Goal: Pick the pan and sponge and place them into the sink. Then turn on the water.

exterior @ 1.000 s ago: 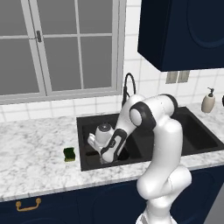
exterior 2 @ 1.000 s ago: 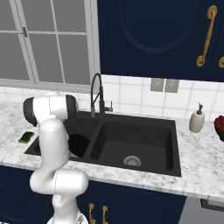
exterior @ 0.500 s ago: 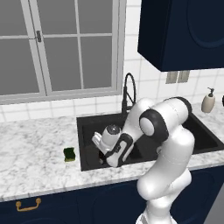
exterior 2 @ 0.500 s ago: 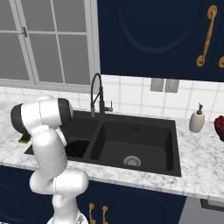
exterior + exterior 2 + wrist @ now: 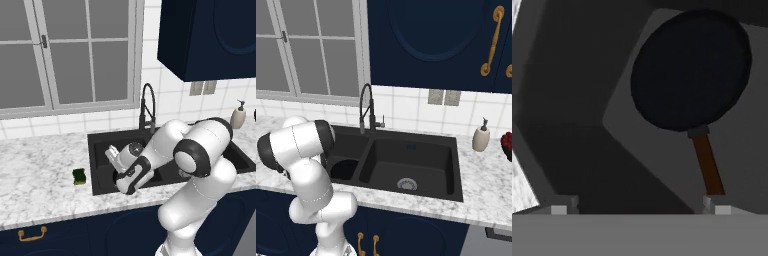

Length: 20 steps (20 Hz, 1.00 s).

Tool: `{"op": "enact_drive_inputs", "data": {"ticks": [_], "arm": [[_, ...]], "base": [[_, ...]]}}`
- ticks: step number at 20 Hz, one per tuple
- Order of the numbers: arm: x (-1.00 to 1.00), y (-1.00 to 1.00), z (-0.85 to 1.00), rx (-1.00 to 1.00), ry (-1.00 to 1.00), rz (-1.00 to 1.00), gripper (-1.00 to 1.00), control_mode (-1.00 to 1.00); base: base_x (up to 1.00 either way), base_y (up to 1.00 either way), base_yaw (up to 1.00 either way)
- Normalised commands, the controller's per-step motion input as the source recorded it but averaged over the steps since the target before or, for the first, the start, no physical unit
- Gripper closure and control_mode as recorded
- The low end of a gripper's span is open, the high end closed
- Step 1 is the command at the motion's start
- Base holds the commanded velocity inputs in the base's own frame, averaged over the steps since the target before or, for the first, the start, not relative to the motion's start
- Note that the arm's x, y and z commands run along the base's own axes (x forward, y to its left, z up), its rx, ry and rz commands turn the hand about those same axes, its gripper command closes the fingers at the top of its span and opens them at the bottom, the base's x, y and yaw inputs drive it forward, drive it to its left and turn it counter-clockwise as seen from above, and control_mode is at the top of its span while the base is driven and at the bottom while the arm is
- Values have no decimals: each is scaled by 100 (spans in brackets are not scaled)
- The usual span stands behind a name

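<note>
Looking down the hand view, the round black frying pan (image 5: 691,70) with its thin reddish-brown handle is lying flat on the floor of the matte-black double-basin sink (image 5: 577,100), filling the upper right of the frame. The two-finger gripper (image 5: 641,209) is hanging above it, jaws spread wide and gripping nothing, with the handle's end sitting just by the right fingertip (image 5: 716,207). Over in the left base view, the small yellow-and-green sponge (image 5: 79,176) is sitting on the marble counter (image 5: 40,170), left of the sink.
</note>
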Motion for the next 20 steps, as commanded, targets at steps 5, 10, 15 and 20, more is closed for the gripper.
{"op": "enact_drive_inputs", "data": {"ticks": [5, 10, 15, 20], "arm": [[0, 0, 100, -8, 31, 9, -100, -100], [0, 0, 100, -7, 24, 17, -100, -100], [-5, 27, 62, -16, 8, 50, -100, -100], [-1, 49, 13, -13, 1, 56, -100, -100]], "base": [[0, 0, 0], [0, 0, 0], [0, 0, 0], [0, 0, 0]]}}
